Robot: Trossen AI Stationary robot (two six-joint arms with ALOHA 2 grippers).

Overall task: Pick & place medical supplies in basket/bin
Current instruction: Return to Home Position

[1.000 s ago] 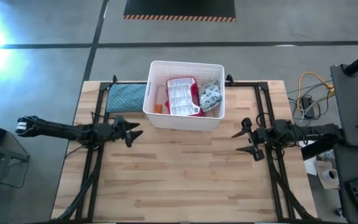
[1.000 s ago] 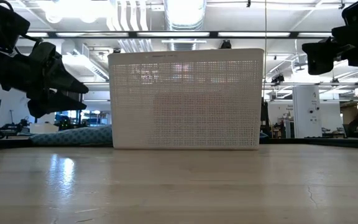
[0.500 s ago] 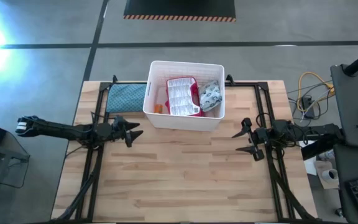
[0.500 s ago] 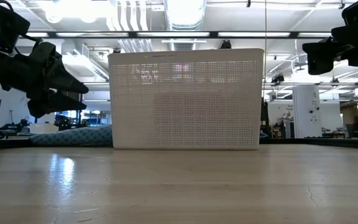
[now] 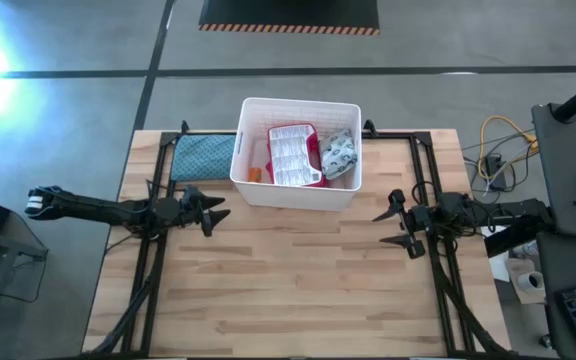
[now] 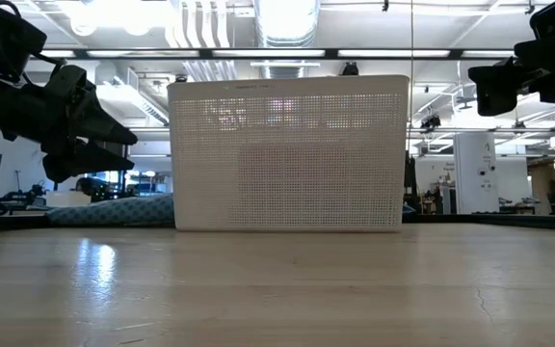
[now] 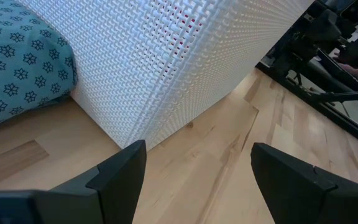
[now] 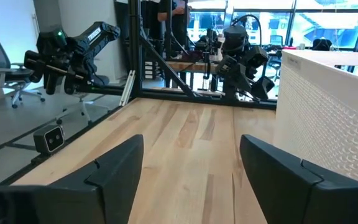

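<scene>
The white slotted bin (image 5: pixel 294 196) stands upright at upper centre of the high view. Inside it, a flat red-edged case (image 5: pixel 293 155) with a clear ribbed front lies mid-bin, and a grey-white patterned pouch (image 5: pixel 339 154) lies just right of it.

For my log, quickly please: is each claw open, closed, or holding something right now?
Left claw: open, holding nothing.
Right claw: open, holding nothing.
</scene>
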